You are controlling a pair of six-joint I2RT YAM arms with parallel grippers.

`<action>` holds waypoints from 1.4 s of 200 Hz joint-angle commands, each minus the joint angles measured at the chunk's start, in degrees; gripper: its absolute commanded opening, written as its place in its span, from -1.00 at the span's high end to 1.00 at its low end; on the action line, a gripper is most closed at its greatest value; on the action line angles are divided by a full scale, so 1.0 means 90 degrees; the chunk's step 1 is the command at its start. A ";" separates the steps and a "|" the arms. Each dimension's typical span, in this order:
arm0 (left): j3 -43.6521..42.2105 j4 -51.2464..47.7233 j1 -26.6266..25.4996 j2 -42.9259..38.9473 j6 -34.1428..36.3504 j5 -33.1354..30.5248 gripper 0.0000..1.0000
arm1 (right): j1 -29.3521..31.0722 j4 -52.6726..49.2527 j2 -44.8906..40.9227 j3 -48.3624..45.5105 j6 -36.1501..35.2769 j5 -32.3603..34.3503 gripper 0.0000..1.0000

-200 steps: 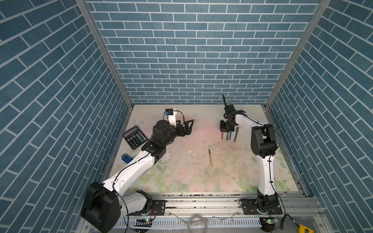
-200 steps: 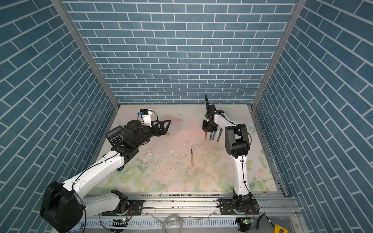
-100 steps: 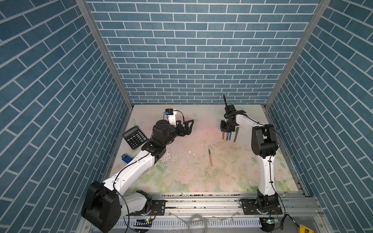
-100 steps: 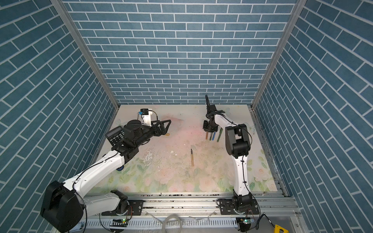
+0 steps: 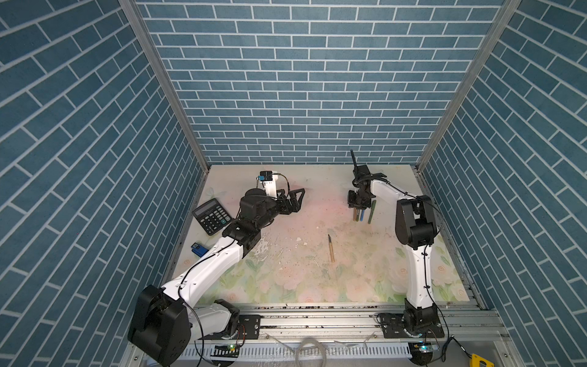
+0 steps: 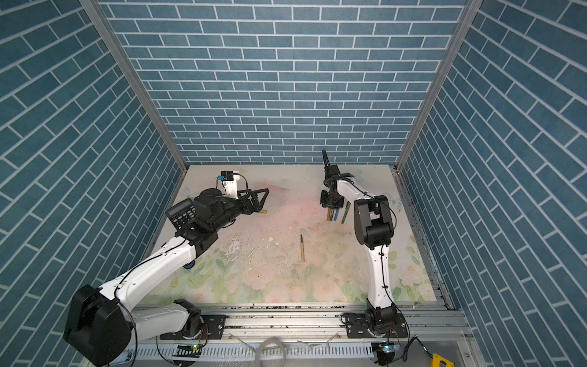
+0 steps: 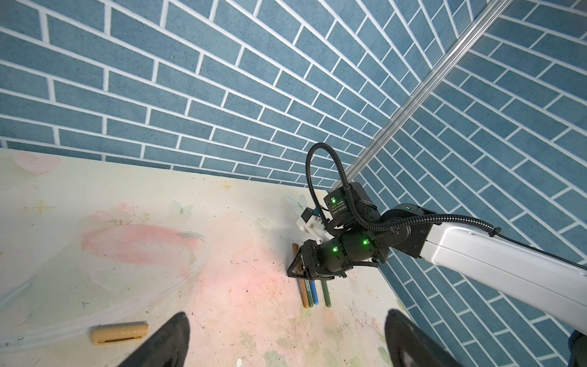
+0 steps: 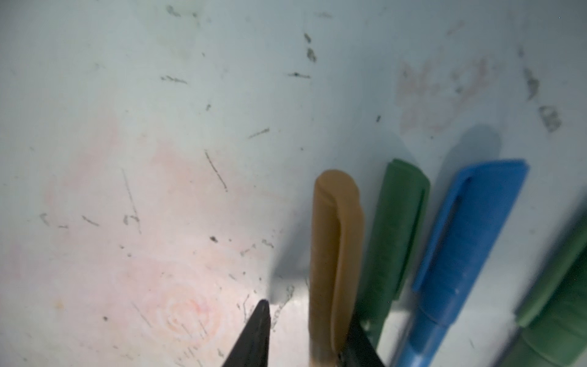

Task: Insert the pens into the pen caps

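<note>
- Four capped pens (image 5: 362,216) are being shown lying side by side at the far right of the table (image 5: 286,279): a brown pen (image 8: 336,254), a green pen (image 8: 394,238) and a blue pen (image 8: 460,248) close together, and a dark green pen (image 8: 559,311) slightly apart.
- The brown pen is being straddled by the right gripper (image 8: 306,317). Its jaws are being held narrowly apart, one finger clear of the pen and the other wedged beside the green pen.
- The right arm is being raised from the near rail and bent sharply at the elbow, with the wrist being pointed straight down.
- An uncapped tan pen (image 5: 331,249) is lying alone near the table's middle, its dark tip toward the back wall, well apart from both grippers.
- A tan cap (image 7: 120,332) is lying on its side just beside the left gripper (image 7: 286,343).
- The left gripper is being held wide open and level, high over bare table, facing the right arm.
- The left arm is being stretched high and diagonally from the near left corner, beside a calculator (image 5: 212,216).
</note>
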 commanded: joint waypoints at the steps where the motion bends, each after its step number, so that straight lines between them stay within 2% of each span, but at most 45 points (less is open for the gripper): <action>1: 0.0123 0.0066 0.0046 -0.0081 -0.0011 0.0077 -0.94 | 0.0115 -0.0710 0.0133 0.0112 -0.0015 0.0464 0.22; 11: 0.0115 0.0049 0.0049 -0.0080 -0.0010 0.0063 -0.94 | 0.0168 -0.0736 0.0143 0.0126 -0.0030 0.0562 0.18; 28: 0.0125 0.0067 0.0046 -0.0053 -0.0021 0.0095 -0.95 | 0.0247 -0.0712 0.0180 0.0153 -0.0098 0.0245 0.14; 65: 0.0123 0.0056 0.0048 -0.0022 -0.0009 0.0085 -0.95 | 0.0544 -0.0774 -0.0022 0.0161 -0.0141 0.0738 0.10; 76: 0.0123 0.0058 0.0044 -0.0015 -0.0002 0.0087 -0.94 | 0.0651 -0.0612 -0.0182 0.0052 -0.0186 0.0802 0.03; 98: 0.0137 0.0067 0.0044 0.0053 -0.0013 0.0131 -0.94 | 0.0481 -0.0630 -0.0068 0.0291 -0.0159 -0.0051 0.05; 118: 0.0171 0.0027 0.0049 0.0109 -0.0009 0.0189 -0.95 | 0.0468 0.0157 -0.0644 -0.0303 0.0045 -0.0058 0.02; 132: 0.0200 -0.0007 0.0048 0.0178 -0.0014 0.0244 -0.93 | 0.0383 0.0134 -0.0609 -0.0202 0.0097 -0.0592 0.05; 149: 0.0266 -0.0051 0.0048 0.0272 -0.0007 0.0370 -0.88 | 0.0360 0.0612 -0.0896 -0.0589 0.0130 -0.0678 0.06; 172: 0.0306 -0.0035 0.0031 0.0516 0.0018 0.0572 -0.81 | 0.0148 0.1294 -0.1226 -0.1107 0.0511 -0.1726 0.06; 186: 0.0344 -0.0037 -0.0070 0.0759 0.0109 0.0609 -0.79 | 0.0083 0.1521 -0.1326 -0.1268 0.0664 -0.1915 0.06; 205: 0.0592 -0.0406 -0.0451 0.1249 0.0659 0.0293 -0.77 | -0.0028 0.1788 -0.1380 -0.1446 0.0886 -0.2179 0.05; 217: 0.0891 -0.0791 -0.0772 0.1659 0.0853 -0.0166 -0.79 | -0.0090 0.1976 -0.1368 -0.1529 0.1055 -0.2420 0.05; 244: 0.1855 -0.1652 -0.1292 0.2775 0.1237 -0.0730 -0.80 | -0.0158 0.2455 -0.1444 -0.1837 0.1402 -0.2793 0.05; 280: 0.2651 -0.1709 -0.1893 0.3852 0.1456 -0.1370 -0.85 | -0.0250 0.2868 -0.1634 -0.2190 0.1814 -0.2994 0.04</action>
